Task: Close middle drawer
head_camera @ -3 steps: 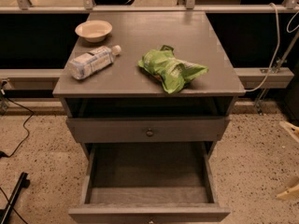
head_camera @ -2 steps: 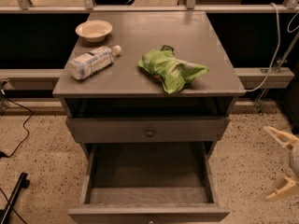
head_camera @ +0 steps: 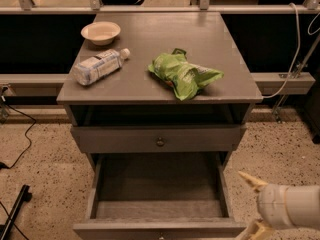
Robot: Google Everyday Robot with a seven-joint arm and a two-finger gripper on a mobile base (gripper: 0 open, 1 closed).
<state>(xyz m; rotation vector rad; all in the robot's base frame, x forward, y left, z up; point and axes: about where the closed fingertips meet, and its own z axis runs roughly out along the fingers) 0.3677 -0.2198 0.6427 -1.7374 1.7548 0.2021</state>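
Over on the far left, a dark cable [head_camera: 19, 143] trails across the speckled floor [head_camera: 40, 179]. Moving onto the grey cabinet's worktop [head_camera: 165, 39]: a small cream bowl [head_camera: 100, 32] sits at the back left corner, and just in front of it a plastic water bottle [head_camera: 100, 66] lies on its side, cap pointing toward the middle. Centre-right, there's a crumpled green bag [head_camera: 184, 75] resting near the front edge.

Below the worktop there's a dark gap, then the upper drawer [head_camera: 120, 140], its round knob [head_camera: 160, 142] dead centre. And under that, here it is: the middle drawer [head_camera: 155, 184], pulled well out toward the camera, with its inner floor in full view and its front panel right at the bottom edge of the picture.

Now to the lower right: the claw [head_camera: 239, 205] sits just beside the drawer's right side, cream fingers [head_camera: 252, 181] spread wide apart and gripping nothing, not touching the drawer front. Behind it, a white cable [head_camera: 295, 49] hangs at the right.
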